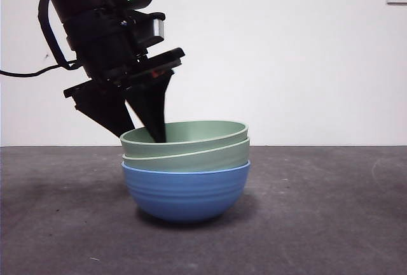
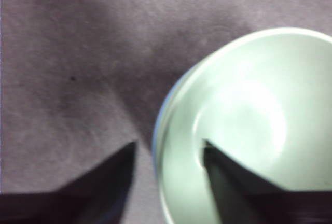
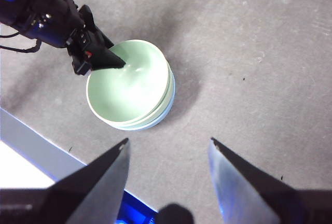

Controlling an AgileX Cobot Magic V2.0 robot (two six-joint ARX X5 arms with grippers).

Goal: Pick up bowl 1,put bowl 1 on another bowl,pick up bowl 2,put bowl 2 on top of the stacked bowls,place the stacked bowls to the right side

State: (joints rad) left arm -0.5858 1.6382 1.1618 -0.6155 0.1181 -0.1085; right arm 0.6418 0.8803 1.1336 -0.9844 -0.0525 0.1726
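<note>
Leftmost, your left gripper (image 1: 145,125) straddles the far-left rim of bowl 2 (image 1: 191,137): one jaw inside, one outside, parted, no firm pinch visible. Bowl 2 sits nested on bowl 1 (image 1: 191,158), which sits in the blue bowl (image 1: 186,192), mid-table. Stacking looks done; moving the stack to the right side remains. All three open upward, axis vertical, barely tilted. Your right gripper (image 3: 168,151) hangs high above, well apart, jaws wide and empty.

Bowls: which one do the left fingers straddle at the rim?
The pale mint bowl 2, topmost of the stack; left gripper straddles its rim. Grey-green bowl 1 and the blue bowl sit beneath.
</note>
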